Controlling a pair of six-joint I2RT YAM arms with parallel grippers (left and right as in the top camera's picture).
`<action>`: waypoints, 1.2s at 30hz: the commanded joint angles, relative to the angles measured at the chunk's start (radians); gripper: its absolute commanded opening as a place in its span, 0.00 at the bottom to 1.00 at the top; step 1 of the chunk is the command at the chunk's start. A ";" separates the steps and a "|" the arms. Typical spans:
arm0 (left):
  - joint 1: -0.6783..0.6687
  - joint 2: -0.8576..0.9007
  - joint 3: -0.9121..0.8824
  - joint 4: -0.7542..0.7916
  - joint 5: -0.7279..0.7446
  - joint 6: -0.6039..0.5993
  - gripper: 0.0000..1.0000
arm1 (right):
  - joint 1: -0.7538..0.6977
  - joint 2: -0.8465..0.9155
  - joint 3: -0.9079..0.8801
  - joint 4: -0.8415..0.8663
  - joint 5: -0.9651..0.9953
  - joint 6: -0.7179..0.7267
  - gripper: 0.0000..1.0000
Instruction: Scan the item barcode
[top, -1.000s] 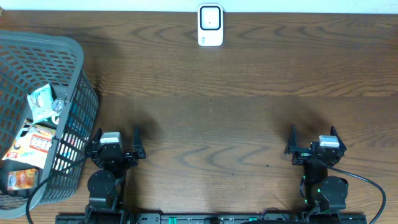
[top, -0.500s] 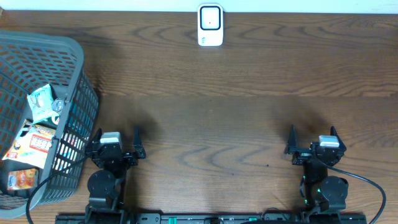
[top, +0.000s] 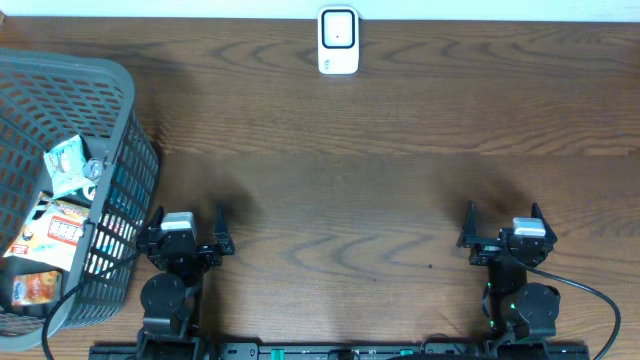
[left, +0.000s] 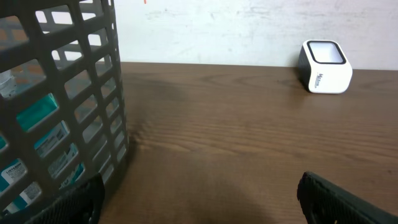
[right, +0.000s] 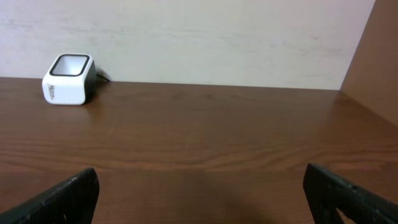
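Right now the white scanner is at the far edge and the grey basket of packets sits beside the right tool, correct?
Not quite: the overhead view shows the grey plastic mesh basket beside the left tool. The white box-shaped scanner is at the far edge.

Mock shop checkout: barcode scanner (top: 338, 40), shopping basket (top: 128, 120), wood table (top: 380, 180).

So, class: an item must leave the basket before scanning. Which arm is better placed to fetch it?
Left. The left tool, open, sits right beside the basket holding the packets; the right tool, also open, is across the table, far from it.
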 joint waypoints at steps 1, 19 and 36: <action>0.006 0.003 -0.031 -0.013 0.011 0.004 0.98 | 0.006 -0.006 -0.001 -0.005 -0.003 -0.009 0.99; 0.006 0.003 -0.030 0.018 0.206 -0.222 0.98 | 0.006 -0.006 -0.001 -0.005 -0.003 -0.009 0.99; 0.006 0.003 0.035 0.032 0.320 -0.293 0.98 | 0.006 -0.006 -0.001 -0.005 -0.003 -0.009 0.99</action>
